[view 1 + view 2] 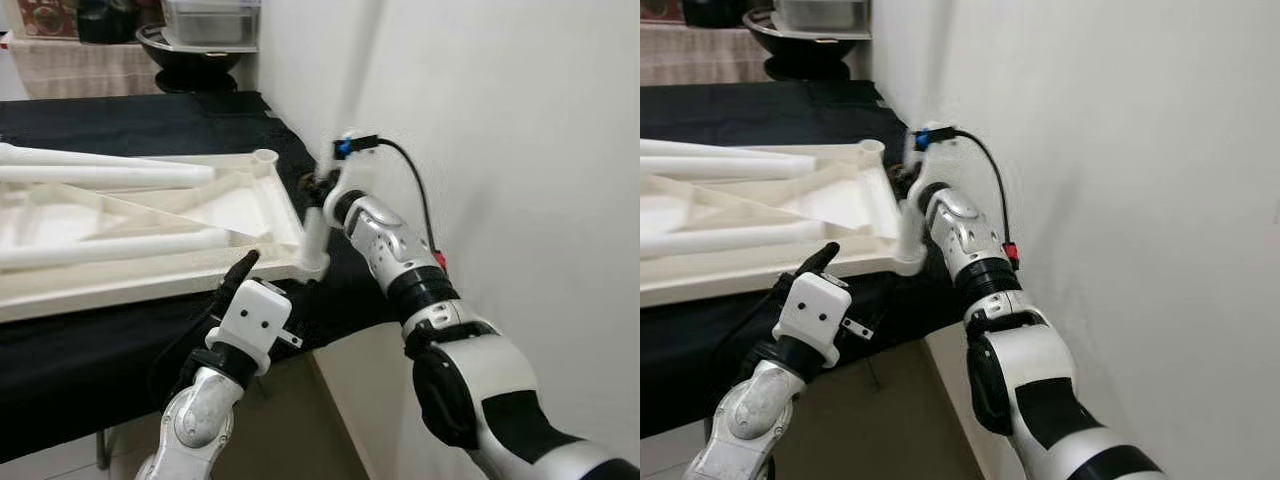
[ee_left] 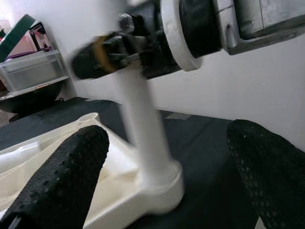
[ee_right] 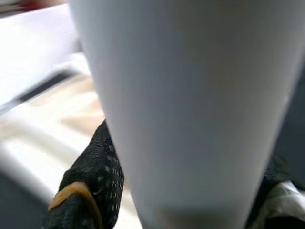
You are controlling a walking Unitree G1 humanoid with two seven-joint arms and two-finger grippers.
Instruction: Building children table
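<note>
We read no brand, label or writing anywhere. The cream tabletop (image 1: pixel 150 225) lies upside down on the black-draped table (image 1: pixel 120 125) at centre left, three loose white legs (image 1: pixel 100 170) resting across it. At its near right corner a white leg (image 1: pixel 316 235) stands upright in the socket, clamped by the right tool (image 1: pixel 322 188) (its fingers largely hidden behind the leg). The left tool (image 1: pixel 240 272), lower centre, hovers spread wide with nothing in it, just short of that corner. Bins at the upper left are cut off.
</note>
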